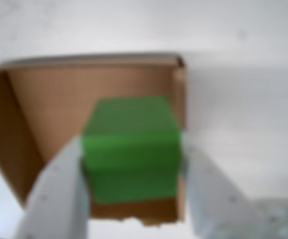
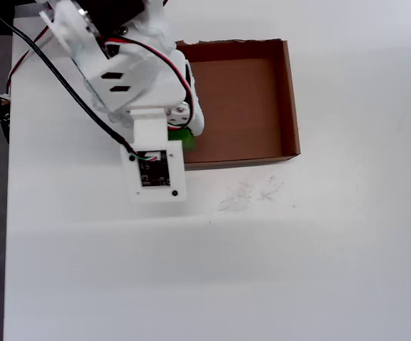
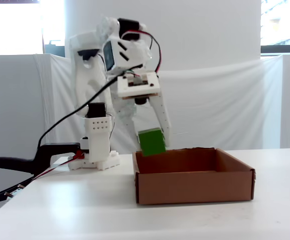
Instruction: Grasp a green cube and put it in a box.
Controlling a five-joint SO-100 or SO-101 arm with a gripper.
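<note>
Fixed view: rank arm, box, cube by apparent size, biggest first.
1. Arm, tallest thing in frame.
2. Box, wide and low; it sits nearer the camera than the arm's base, which flatters it, but the arm looks bigger anyway.
3. Cube, smallest by far, held in the tool above the box's left edge.

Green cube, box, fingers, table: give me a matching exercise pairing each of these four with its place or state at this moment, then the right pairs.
Things:
1. green cube
2. box
3. fingers
4. table

Places or states:
A. brown, open-topped, resting on the white surface
B. one on each side of the cube, clamping it
C. held in the air above one end of the box, not yet on its floor
D. white, with faint scuff marks near the box in the overhead view

Pairs: 1-C, 2-A, 3-B, 4-D
</note>
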